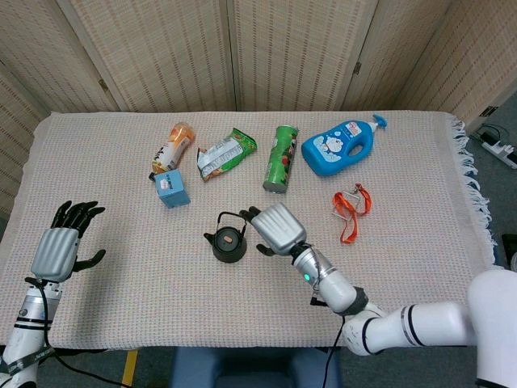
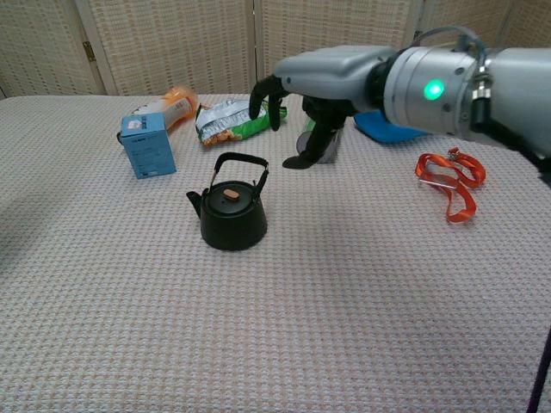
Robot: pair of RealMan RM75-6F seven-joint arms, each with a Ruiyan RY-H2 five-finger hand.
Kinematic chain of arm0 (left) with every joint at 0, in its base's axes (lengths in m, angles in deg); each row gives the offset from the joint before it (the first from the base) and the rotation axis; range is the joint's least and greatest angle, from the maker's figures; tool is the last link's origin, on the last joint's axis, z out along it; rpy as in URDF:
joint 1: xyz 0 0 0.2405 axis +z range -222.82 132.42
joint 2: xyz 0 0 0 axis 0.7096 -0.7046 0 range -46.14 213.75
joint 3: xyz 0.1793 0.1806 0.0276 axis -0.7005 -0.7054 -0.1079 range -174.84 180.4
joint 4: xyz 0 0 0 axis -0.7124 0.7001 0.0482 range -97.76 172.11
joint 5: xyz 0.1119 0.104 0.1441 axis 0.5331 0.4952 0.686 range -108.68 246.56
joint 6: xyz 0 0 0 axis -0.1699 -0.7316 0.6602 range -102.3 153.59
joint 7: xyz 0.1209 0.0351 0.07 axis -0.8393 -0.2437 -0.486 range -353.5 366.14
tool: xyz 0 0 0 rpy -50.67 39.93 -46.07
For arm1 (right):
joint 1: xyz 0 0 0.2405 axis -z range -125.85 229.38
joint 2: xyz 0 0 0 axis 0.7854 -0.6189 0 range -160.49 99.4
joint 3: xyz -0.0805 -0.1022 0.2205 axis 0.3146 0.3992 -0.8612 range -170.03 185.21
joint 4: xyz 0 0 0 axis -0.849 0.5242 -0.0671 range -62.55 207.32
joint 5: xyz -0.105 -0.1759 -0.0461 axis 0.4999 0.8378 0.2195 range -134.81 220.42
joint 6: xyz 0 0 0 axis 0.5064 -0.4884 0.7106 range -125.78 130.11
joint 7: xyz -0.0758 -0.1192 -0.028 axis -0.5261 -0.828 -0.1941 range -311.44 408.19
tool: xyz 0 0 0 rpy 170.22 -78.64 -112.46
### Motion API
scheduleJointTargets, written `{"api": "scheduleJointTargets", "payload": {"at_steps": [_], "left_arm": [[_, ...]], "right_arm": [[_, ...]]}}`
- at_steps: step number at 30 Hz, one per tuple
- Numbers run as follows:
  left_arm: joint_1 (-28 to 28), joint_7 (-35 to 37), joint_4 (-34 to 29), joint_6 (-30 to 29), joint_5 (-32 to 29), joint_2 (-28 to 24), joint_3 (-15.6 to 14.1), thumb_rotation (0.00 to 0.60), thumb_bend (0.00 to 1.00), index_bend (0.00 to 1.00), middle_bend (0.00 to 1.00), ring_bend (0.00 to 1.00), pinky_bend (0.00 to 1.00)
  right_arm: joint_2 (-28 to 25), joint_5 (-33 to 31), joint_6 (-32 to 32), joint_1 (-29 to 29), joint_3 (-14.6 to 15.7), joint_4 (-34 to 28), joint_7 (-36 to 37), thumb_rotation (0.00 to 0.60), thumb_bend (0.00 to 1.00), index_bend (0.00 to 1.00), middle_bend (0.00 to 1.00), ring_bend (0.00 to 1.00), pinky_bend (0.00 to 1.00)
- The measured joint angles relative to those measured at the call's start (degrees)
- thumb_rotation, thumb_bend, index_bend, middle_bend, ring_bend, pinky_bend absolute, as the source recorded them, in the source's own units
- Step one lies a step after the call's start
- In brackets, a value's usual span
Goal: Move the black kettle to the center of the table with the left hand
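The black kettle (image 1: 229, 243) (image 2: 229, 212) stands upright on the woven tablecloth near the table's middle, its handle raised and nothing touching it. My right hand (image 1: 277, 229) (image 2: 310, 95) hovers just to the right of the kettle and above it, fingers loosely curled and holding nothing. My left hand (image 1: 58, 249) is far off at the table's left edge, fingers spread, empty; the chest view does not show it.
Behind the kettle lie a small blue box (image 1: 172, 188), an orange bottle (image 1: 172, 147), a green snack bag (image 1: 225, 153), a green chip can (image 1: 281, 158) and a blue detergent bottle (image 1: 343, 146). An orange strap (image 1: 351, 208) lies to the right.
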Motion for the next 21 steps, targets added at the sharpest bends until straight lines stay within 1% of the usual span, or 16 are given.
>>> {"api": "scheduleJointTargets", "payload": {"at_steps": [1,3,5,6,7,8,9,12,15,21], "left_arm": [[0.18,0.21,0.04,0.01,-0.39,-0.23,0.08,0.600,0.21,0.17,0.10,0.07,0.00],[0.60,0.45,0.11,-0.18,-0.92,-0.64,0.19,0.600,0.21,0.17,0.10,0.07,0.00],[1.20,0.53,0.13,-0.74,-1.52,-1.01,0.30,0.600,0.21,0.17,0.10,0.07,0.00],[1.48,0.51,0.11,-1.09,-1.70,-1.13,0.33,0.600,0.21,0.17,0.10,0.07,0.00],[1.93,0.48,0.08,-1.66,-1.93,-1.28,0.35,0.600,0.21,0.17,0.10,0.07,0.00],[2.32,0.46,0.04,-2.11,-2.10,-1.40,0.34,0.600,0.21,0.17,0.10,0.07,0.00],[2.76,0.42,0.00,-2.53,-2.29,-1.55,0.30,0.600,0.21,0.17,0.10,0.07,0.00],[4.21,0.15,-0.14,-3.68,-2.84,-2.13,-0.04,0.600,0.21,0.17,0.10,0.07,0.00],[5.59,-0.28,-0.12,-4.84,-3.05,-2.38,-0.63,0.600,0.21,0.17,0.10,0.07,0.00],[8.62,-0.60,0.09,-7.69,-3.25,-2.35,-1.80,0.600,0.21,0.17,0.10,0.07,0.00]], "right_arm": [[-1.45,1.33,-1.18,1.45,0.79,-1.13,0.55,0.600,0.31,0.22,0.33,0.60,0.62],[-4.73,4.76,-3.94,4.96,2.75,-3.38,2.33,0.600,0.31,0.20,0.30,0.48,0.54],[-7.44,8.03,-6.22,7.93,4.50,-4.65,4.34,0.600,0.31,0.12,0.21,0.35,0.41],[-9.11,10.38,-7.70,10.02,5.80,-5.20,5.87,0.600,0.31,0.06,0.12,0.26,0.31],[-10.36,12.19,-8.76,11.70,6.93,-5.52,7.06,0.600,0.31,0.02,0.05,0.18,0.23],[-11.64,13.92,-9.82,13.47,8.15,-5.77,8.23,0.600,0.31,0.00,0.01,0.10,0.15],[-13.31,15.93,-11.30,15.89,9.74,-6.04,9.75,0.600,0.31,0.00,0.00,0.05,0.09],[-16.04,20.19,-15.50,21.91,13.08,-6.01,13.51,0.600,0.31,0.00,0.00,0.01,0.04],[-16.95,23.79,-20.37,27.66,15.20,-4.53,17.22,0.600,0.31,0.00,0.00,0.01,0.03],[-16.72,28.60,-30.23,38.32,17.39,0.87,22.95,0.600,0.31,0.00,0.00,0.01,0.03]]}}
